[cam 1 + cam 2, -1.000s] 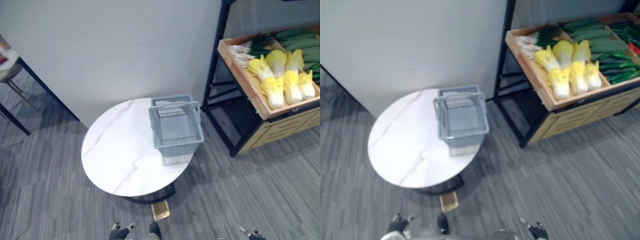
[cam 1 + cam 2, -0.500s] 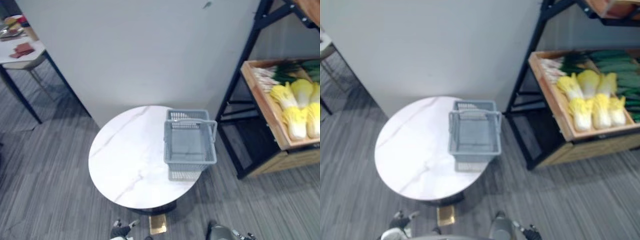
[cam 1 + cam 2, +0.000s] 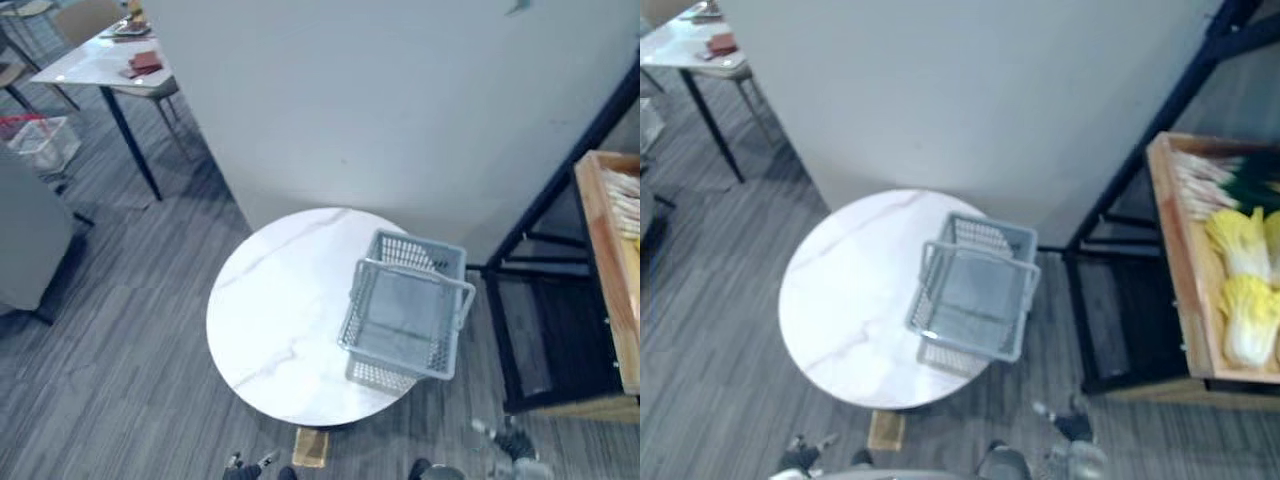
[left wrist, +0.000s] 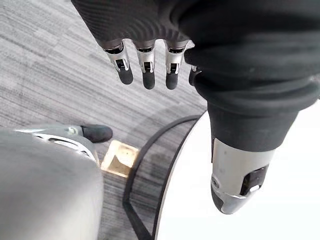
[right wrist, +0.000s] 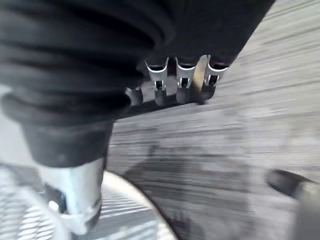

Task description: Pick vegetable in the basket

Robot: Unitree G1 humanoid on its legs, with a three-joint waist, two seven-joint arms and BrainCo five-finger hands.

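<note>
A grey plastic basket (image 3: 386, 374) stands empty on the right side of a round white marble table (image 3: 280, 300), its handle up. Yellow napa cabbages (image 3: 1244, 305) and green onions (image 3: 1200, 182) lie in a wooden crate (image 3: 1175, 262) on a black shelf to the right of the table. My left hand (image 4: 145, 67) hangs open over the floor beside the table's near edge. My right hand (image 5: 182, 82) is open too, higher than the table top near the table's right side. Neither hand holds anything.
A grey wall stands behind the table. A second table (image 3: 100, 62) with small items and a wire bin (image 3: 40, 142) are at the far left. A gold-coloured plate (image 3: 310, 447) lies on the floor by the table's base. The black shelf frame (image 3: 560, 200) rises at the right.
The whole picture has swung, so the camera has moved: the crate sits further right and the far-left table has come in. My right hand has come up into view beside the table.
</note>
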